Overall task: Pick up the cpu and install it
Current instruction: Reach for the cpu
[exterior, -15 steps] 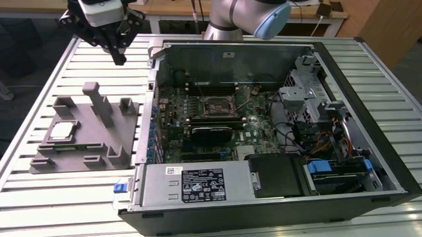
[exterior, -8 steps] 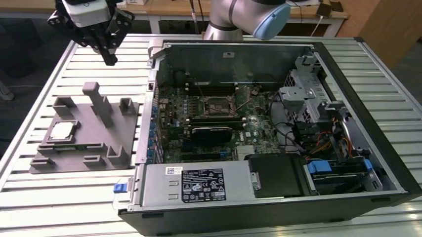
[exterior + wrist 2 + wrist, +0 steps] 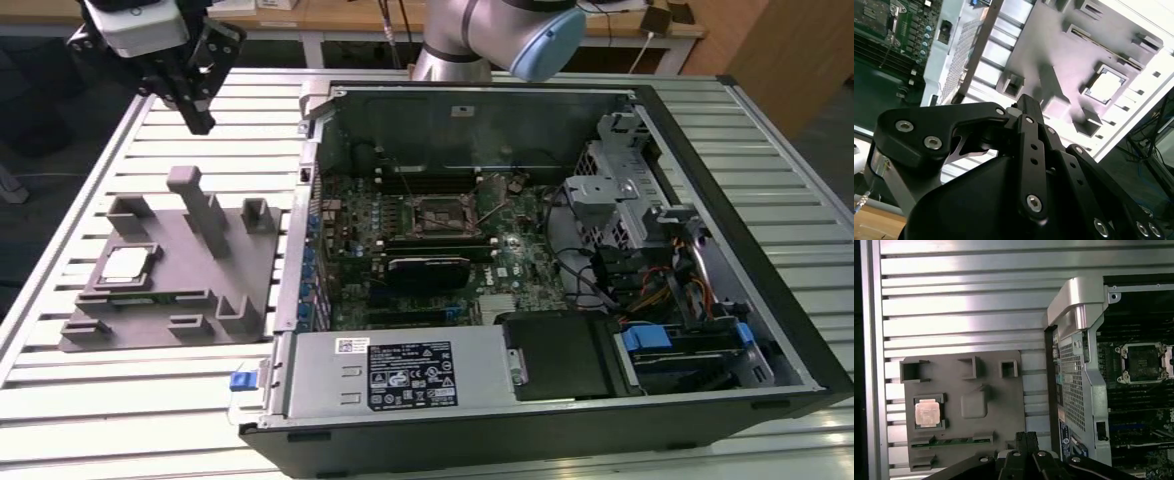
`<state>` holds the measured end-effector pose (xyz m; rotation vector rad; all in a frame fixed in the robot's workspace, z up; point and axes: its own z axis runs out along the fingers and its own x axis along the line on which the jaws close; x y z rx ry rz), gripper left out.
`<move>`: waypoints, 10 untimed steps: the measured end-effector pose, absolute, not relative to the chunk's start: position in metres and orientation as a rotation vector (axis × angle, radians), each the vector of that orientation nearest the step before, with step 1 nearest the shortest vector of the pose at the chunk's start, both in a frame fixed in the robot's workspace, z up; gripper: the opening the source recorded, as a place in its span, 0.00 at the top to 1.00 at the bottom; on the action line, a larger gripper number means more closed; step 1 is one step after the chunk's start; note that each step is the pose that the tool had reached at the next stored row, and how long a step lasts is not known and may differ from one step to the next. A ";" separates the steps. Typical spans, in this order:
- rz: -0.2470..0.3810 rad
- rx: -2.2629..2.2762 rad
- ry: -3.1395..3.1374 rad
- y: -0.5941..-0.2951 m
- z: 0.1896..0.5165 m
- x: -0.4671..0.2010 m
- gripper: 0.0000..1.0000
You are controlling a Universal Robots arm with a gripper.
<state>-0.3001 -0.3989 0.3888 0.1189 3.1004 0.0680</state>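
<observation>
You have bright overhead light; glare washes the cpu (image 3: 1106,85) white in the second wrist view (the computer case (image 3: 467,125) interior is dim).

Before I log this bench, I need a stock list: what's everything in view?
cpu: one, silver-topped, in the holder's recess
holder: one, grey, on the table, exterior view's left
computer case: one, black, open, exterior view's right
motherboard: one, green, inside the case
socket: one, black-framed, on the motherboard
power supply: one, silver, inside the case
table: one, silver slatted, under everything
arm: one, grey with blue cap, behind the case
gripper: one, black, fingers shut, empty, above the table beyond the holder
</observation>
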 end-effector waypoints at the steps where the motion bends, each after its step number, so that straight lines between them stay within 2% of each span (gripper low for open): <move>1: 0.068 0.119 3.100 -0.399 0.388 -0.303 0.89; 10: 0.068 0.120 3.100 -0.399 0.385 -0.326 0.89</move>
